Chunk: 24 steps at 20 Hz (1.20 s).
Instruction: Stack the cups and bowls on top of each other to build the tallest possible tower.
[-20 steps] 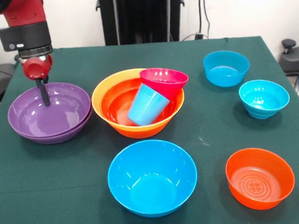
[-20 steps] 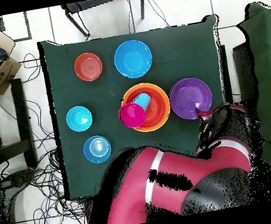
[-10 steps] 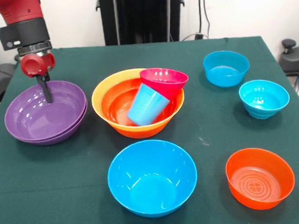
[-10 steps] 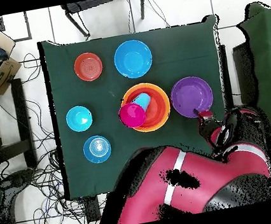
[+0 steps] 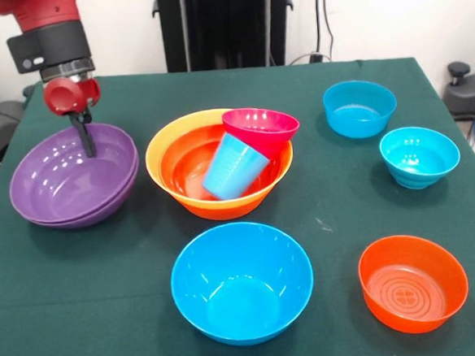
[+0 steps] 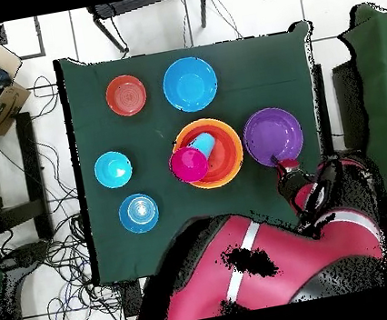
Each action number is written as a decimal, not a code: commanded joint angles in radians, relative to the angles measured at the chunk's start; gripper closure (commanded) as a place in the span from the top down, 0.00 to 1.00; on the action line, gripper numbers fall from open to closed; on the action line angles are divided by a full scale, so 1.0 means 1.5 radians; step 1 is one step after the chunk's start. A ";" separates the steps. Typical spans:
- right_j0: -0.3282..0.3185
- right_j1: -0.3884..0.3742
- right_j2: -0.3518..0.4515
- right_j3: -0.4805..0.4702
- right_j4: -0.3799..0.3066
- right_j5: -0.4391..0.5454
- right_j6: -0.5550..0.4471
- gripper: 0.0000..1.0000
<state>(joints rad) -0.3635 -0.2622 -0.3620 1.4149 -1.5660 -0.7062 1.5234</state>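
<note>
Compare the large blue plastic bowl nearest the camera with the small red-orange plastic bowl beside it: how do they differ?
The large blue plastic bowl is clearly wider and deeper than the small red-orange plastic bowl. The blue bowl's inside looks smooth, while the red-orange bowl shows raised concentric rings on its bottom. In the front view the blue bowl sits mid-table, the red-orange one toward the right edge. Both stand upright, empty and apart on the green tablecloth.
</note>
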 commanded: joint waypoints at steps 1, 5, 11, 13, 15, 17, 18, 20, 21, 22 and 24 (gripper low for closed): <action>0.046 -0.110 0.010 0.077 0.063 0.023 0.073 0.00; 0.067 -0.167 -0.029 0.094 0.093 0.060 0.101 0.00; 0.106 -0.219 -0.082 0.101 0.107 0.092 0.139 0.00; 0.125 -0.230 -0.097 0.100 0.100 0.100 0.163 0.00; 0.152 -0.239 -0.114 0.100 0.083 0.108 0.214 0.00; 0.187 -0.245 -0.125 0.106 0.061 0.104 0.280 0.00; 0.209 -0.248 -0.131 0.109 0.047 0.097 0.316 0.00; 0.256 -0.248 -0.140 0.117 0.024 0.090 0.406 0.00; 0.274 -0.248 -0.137 0.123 0.023 0.090 0.438 0.00; 0.288 -0.245 -0.134 0.128 0.021 0.086 0.470 0.00; 0.297 -0.253 -0.115 0.139 0.046 0.080 0.475 0.00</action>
<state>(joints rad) 0.0008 -0.6089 -0.6084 1.5515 -1.4935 -0.6503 1.8870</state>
